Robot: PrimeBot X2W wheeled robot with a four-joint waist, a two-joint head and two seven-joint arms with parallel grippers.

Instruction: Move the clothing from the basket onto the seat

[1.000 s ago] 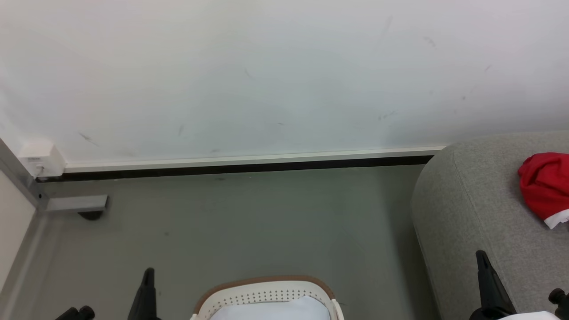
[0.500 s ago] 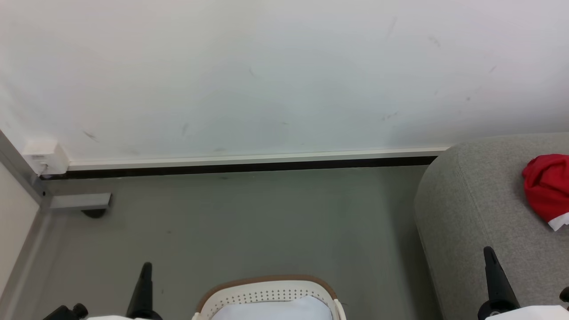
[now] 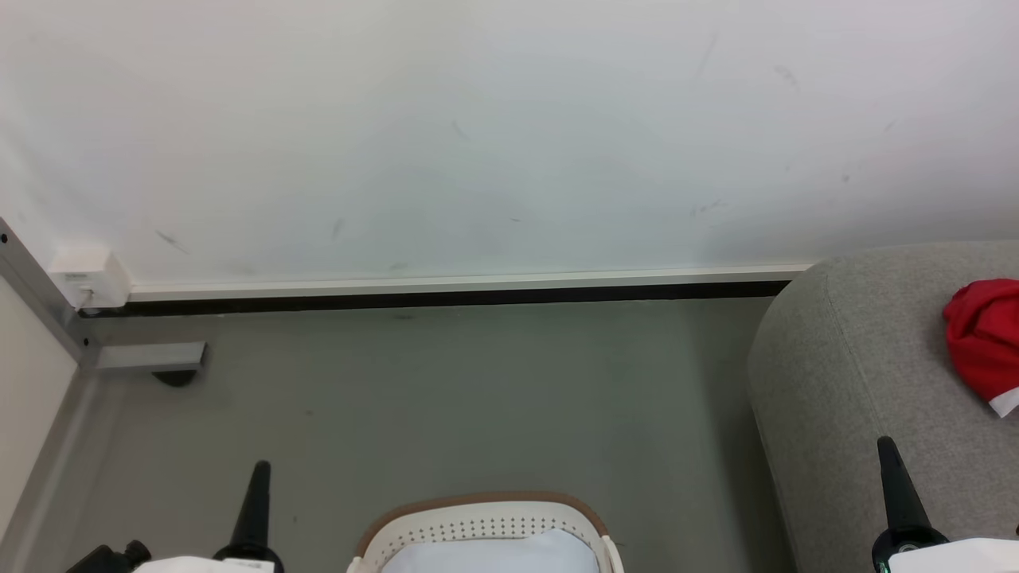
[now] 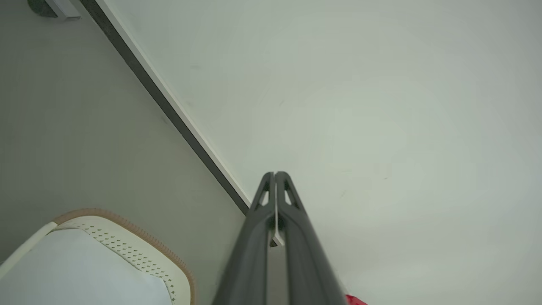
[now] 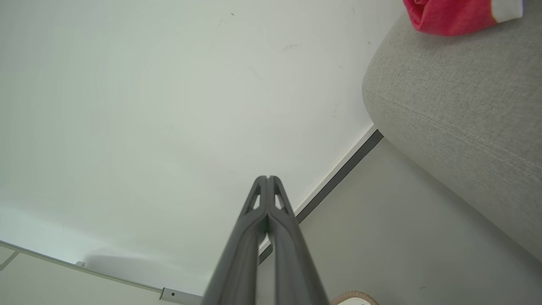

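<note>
Grey floor (image 3: 478, 398), red clothing (image 3: 979, 334) on seat (image 3: 844, 382), white band (image 3: 1007, 402) nearward — L+R jaws together

Clothing (image 3: 983, 338), 3 o'clock in head view: bright red, white band at edge. Seat (image 3: 844, 374): light grey weave. Basket (image 3: 478, 527), 6 o'clock: white, rows of small holes, brown rim. Floor (image 3: 478, 398): dull grey-green. Wall (image 3: 478, 143): white, faint dark scuffs.
</note>
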